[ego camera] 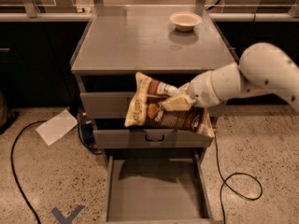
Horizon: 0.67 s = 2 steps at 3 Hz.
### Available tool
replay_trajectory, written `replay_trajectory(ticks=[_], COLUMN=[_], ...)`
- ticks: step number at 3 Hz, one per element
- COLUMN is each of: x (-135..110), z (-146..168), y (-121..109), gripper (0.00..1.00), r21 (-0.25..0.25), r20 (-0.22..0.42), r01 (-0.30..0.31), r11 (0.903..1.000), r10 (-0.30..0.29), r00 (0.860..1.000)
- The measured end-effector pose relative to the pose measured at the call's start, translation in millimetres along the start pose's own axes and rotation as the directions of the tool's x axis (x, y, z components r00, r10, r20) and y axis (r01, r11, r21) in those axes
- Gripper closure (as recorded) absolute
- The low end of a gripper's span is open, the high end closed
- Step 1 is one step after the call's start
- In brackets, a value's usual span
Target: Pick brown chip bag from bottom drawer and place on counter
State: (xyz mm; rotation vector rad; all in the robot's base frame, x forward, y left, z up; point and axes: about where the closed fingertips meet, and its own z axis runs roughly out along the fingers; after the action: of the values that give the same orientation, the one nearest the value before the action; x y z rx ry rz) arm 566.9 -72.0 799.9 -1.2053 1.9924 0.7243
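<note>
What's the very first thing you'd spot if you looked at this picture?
The big white arm reaching in from the right grabs the eye first: its gripper is clamped on the brown chip bag, holding it in the air in front of the drawer fronts. Below, the bottom drawer stands pulled open, and a small pale bowl sits at the back right of the counter.

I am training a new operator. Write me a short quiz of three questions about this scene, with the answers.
1. True or false: the brown chip bag lies in the bottom drawer.
2. What stands on the counter? A bowl; B cup; C bottle.
3. Fill in: the gripper, in front of the drawer fronts, holds the ___.
Key: 1 false; 2 A; 3 brown chip bag.
</note>
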Motion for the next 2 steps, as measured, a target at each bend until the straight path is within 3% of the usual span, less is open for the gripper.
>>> replay_trajectory(ticks=[1,2], x=[-66.4,-115.5], z=[-40.0,-57.0], y=[4.0,2.0], gripper=[1.00,1.00], r21=[-0.057,-0.124], r20=[0.009,0.000], r01=[0.020,0.040], r11=[0.9982,0.9915], r10=[-0.020,-0.040], r00=[1.000,0.999])
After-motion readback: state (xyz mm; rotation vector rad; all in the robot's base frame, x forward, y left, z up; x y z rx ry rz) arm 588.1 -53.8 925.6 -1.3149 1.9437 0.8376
